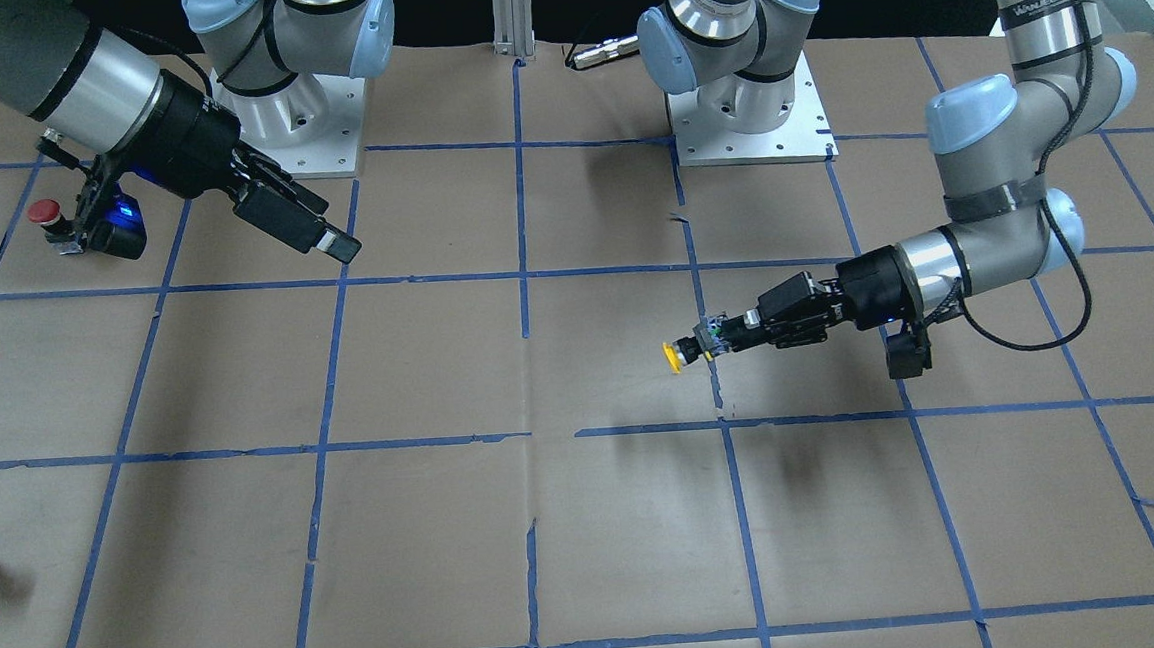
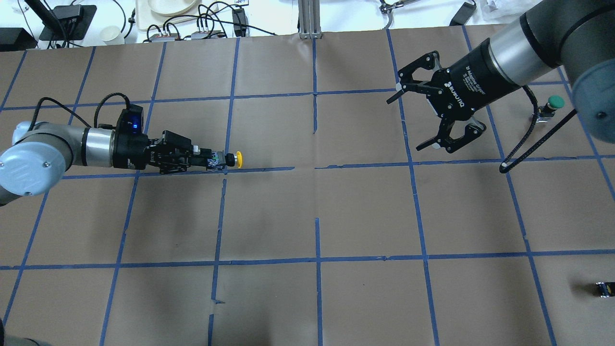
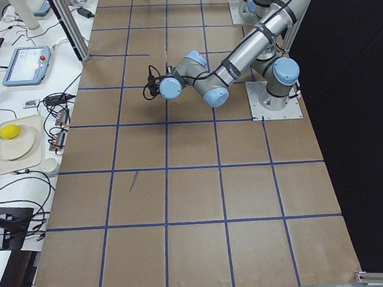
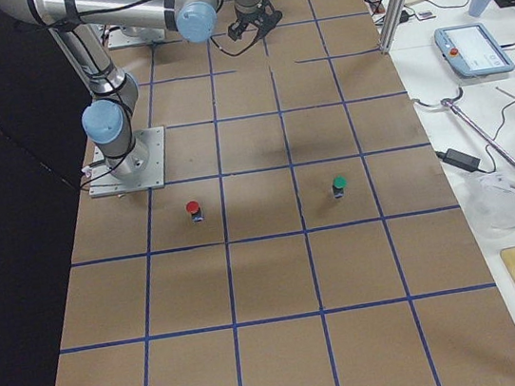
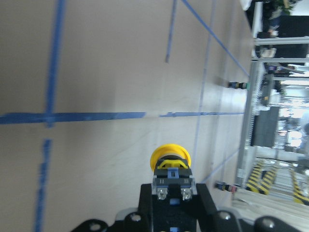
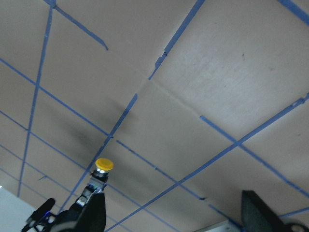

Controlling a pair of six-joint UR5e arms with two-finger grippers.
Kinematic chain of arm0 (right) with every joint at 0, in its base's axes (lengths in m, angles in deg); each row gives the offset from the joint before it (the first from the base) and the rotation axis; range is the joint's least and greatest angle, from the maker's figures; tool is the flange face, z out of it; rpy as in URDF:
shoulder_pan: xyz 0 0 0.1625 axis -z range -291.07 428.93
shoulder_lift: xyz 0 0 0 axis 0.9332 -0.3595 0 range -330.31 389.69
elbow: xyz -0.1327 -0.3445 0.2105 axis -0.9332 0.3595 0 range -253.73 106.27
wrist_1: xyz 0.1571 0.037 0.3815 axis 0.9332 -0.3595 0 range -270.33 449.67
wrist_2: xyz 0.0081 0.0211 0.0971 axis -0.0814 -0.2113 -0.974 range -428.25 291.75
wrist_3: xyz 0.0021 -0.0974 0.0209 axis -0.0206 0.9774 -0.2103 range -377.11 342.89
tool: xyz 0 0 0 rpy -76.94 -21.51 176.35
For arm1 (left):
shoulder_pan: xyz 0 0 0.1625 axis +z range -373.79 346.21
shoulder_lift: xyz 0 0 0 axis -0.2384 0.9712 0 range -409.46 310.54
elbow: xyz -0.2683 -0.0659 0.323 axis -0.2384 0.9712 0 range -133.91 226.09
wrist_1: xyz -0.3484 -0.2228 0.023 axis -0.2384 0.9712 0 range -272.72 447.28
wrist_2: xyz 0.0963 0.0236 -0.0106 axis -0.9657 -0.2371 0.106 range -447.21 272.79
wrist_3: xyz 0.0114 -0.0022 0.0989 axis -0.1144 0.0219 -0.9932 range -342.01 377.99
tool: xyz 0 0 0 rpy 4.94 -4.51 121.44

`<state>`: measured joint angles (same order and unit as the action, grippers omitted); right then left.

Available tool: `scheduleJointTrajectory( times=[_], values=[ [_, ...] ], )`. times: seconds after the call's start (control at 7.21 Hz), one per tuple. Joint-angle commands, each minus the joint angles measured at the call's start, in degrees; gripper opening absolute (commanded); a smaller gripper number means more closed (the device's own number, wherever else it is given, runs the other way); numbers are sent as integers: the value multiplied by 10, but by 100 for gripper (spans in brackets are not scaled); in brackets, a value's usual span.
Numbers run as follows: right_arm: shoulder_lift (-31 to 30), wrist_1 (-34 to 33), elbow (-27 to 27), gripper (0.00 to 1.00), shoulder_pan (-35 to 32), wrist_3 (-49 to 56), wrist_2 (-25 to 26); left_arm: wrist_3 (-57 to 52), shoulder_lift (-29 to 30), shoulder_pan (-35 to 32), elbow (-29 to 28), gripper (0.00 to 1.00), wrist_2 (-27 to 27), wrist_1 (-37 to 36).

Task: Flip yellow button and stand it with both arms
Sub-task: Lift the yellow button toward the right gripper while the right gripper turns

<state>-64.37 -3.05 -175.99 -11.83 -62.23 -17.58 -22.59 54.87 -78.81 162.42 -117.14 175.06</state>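
Observation:
The yellow button (image 2: 237,159) is held in my left gripper (image 2: 217,160), which is shut on its black-grey body. The button lies sideways, its yellow cap pointing toward the table's middle, a little above the brown table. It also shows in the front view (image 1: 674,355), the left wrist view (image 5: 170,155) and the right wrist view (image 6: 104,165). My right gripper (image 2: 404,123) is open and empty, raised above the table far to the right of the button, its jaws spread wide and facing the button.
A red-capped button (image 1: 44,214) stands well away from the right gripper's body. A green-capped button (image 2: 556,102) stands at the right. A tiny dark part (image 2: 604,288) lies near the front right. Blue tape lines grid the brown table (image 2: 317,216).

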Motion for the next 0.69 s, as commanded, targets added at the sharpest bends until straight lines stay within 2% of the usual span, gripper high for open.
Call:
scheduleJointTrajectory(
  times=[0.0, 0.28, 0.55],
  values=[
    [7, 1, -6, 100, 3, -80, -74, -43, 9, -69, 19, 1, 127, 1],
    [22, -3, -9, 100, 2, -80, -78, -79, 10, -91, 66, 1, 235, -2],
    [31, -1, -20, 100, -1, -80, -80, -83, 6, -139, 72, 1, 325, -4]
  ],
)
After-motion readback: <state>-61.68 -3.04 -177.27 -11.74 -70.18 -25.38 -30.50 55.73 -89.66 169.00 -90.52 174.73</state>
